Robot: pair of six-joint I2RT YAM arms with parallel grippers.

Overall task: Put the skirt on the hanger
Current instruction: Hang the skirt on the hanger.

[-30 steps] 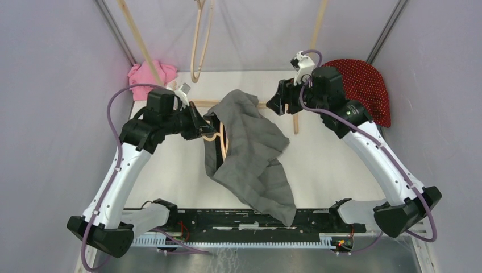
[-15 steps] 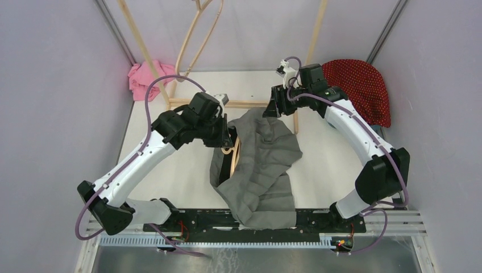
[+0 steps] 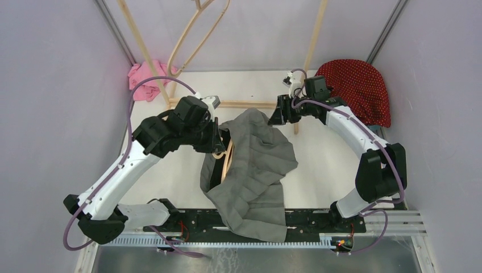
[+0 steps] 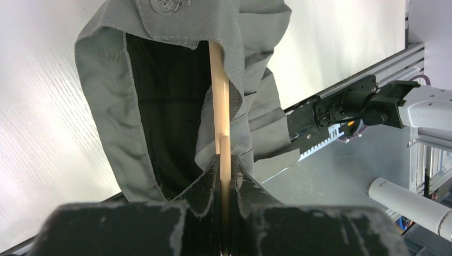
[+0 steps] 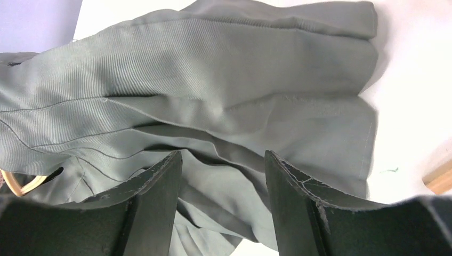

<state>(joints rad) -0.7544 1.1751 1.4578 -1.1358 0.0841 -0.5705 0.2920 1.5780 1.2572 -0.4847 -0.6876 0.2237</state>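
Note:
The grey skirt [image 3: 256, 165] lies crumpled in the middle of the table, its waist opening draped over a wooden hanger [image 3: 225, 160]. My left gripper [image 3: 219, 141] is shut on the hanger's bar [image 4: 219, 90], which runs up into the skirt's dark inside [image 4: 160, 85]. My right gripper [image 3: 278, 114] hovers open just above the skirt's far upper edge. In the right wrist view the skirt's folds [image 5: 213, 80] fill the space under and between the fingers [image 5: 160, 197], with nothing gripped. A sliver of hanger [image 5: 16, 185] shows at the left.
A wooden rack bar [image 3: 239, 104] and posts stand behind the skirt, with another hanger [image 3: 193, 34] hung above. A pink cloth [image 3: 145, 79] lies back left, a red dotted cloth [image 3: 361, 88] back right. The black base rail [image 3: 318, 219] runs along the near edge.
My left arm swung right with the hanger, then drew back slightly left, dragging the skirt's waist along. The right gripper moved toward the skirt's upper edge, still open.

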